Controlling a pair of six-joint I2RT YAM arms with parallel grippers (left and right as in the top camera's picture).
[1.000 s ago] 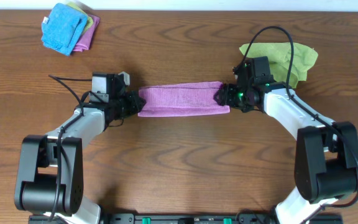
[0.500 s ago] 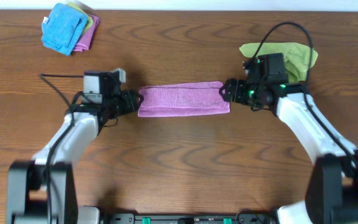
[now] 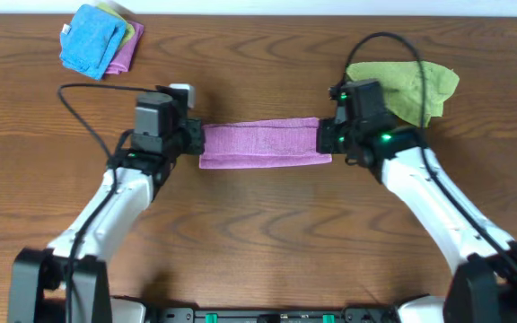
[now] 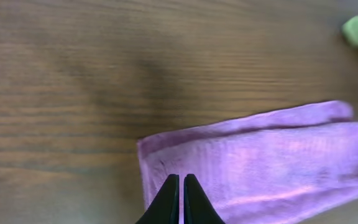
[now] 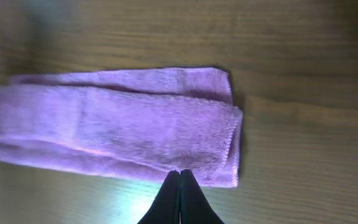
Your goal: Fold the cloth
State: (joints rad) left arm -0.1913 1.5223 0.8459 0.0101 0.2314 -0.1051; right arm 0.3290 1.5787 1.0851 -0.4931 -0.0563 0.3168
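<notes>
Purple cloth (image 3: 260, 144) lies flat as a long strip, already folded lengthwise, mid-table toward the far edge. The left gripper (image 3: 193, 142) is at its left end and the right gripper (image 3: 323, 137) at its right end, both with fingers pressed together and nothing visibly pinched. Judged step: between folds; the next move calls for opening the jaws, taking one short end and carrying it onto the other. Surface: dark wood-grain table (image 3: 258, 242), green cloth (image 3: 411, 85) toward the far-right corner, stack of folded cloths (image 3: 92, 40) in the far-left corner; room not shown.
</notes>
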